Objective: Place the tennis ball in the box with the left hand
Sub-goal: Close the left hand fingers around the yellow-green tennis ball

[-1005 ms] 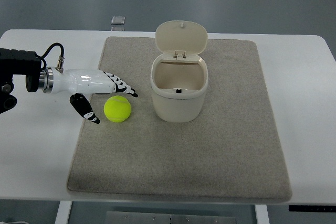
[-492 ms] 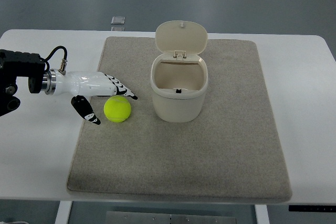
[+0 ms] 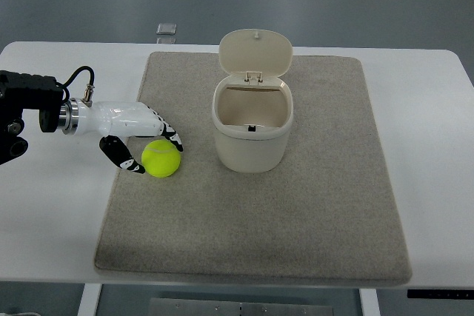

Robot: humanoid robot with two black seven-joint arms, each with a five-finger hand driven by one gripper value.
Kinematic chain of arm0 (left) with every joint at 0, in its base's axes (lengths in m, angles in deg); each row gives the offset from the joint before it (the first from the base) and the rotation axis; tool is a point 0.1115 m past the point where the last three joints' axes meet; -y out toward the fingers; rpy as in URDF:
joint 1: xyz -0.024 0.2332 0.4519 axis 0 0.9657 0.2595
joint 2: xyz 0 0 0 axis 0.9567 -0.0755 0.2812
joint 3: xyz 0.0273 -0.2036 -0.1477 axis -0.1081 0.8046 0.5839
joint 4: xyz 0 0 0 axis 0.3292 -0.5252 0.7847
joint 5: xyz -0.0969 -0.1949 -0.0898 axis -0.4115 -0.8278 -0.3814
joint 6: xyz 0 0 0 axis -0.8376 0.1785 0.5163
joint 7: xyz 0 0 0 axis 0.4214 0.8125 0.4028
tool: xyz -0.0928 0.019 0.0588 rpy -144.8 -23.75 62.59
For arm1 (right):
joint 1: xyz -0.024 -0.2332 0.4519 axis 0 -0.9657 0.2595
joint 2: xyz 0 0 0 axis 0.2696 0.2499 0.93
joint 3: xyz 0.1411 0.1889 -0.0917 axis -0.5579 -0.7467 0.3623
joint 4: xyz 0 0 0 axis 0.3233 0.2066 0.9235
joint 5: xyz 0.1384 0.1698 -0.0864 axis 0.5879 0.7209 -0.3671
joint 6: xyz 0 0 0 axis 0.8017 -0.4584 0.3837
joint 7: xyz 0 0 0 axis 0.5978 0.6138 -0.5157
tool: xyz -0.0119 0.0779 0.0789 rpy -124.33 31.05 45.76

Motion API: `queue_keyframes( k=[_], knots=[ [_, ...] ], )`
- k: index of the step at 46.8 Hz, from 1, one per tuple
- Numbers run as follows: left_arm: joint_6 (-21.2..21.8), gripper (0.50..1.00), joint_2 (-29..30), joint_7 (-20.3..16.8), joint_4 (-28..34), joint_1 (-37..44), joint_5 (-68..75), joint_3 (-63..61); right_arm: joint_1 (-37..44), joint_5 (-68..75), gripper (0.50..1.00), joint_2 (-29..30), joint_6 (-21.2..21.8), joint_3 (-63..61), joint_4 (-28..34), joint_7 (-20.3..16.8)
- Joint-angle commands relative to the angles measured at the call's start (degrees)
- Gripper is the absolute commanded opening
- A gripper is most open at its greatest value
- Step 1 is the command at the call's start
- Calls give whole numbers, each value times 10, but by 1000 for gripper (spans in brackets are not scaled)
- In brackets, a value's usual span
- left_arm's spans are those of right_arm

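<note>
Left robot hand [image 3: 141, 142] fingers curling round ball [image 3: 162, 158], not clearly gripping; ball at its fingertips, open bin [image 3: 252, 135] farther right.

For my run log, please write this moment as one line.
phase: grasping | left robot hand: closing around tennis ball on mat | box: lid open | right arm: out of view

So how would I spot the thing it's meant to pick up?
Find the grey mat on the white table. Near its left edge, left of the open cream bin, the left hand curls around a tennis ball, the only bright yellow-green thing there.
</note>
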Motion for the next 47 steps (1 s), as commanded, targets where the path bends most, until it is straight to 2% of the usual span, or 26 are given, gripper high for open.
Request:
queue_keyframes(
  k=[1, 4, 10, 21, 31, 47],
  knots=[
    [12, 778, 0, 0, 2, 3, 0, 0, 0, 0, 901, 0, 0, 0, 0, 0],
    [22, 769, 0, 0, 3, 6, 2, 0, 0, 0, 901, 0, 0, 0, 0, 0],
    [26, 692, 1, 0, 3, 9, 7, 0, 0, 0, 901, 0, 0, 0, 0, 0],
    [28, 504, 5, 0, 1, 8, 6, 2, 0, 0, 901, 0, 0, 0, 0, 0],
    [28, 500, 26, -11, -3, 4, 3, 10, 0, 0, 901, 0, 0, -1, 0, 0],
    [35, 500, 118, -54, -66, -16, 2, 69, 0, 0, 901, 0, 0, -1, 0, 0]
  ],
)
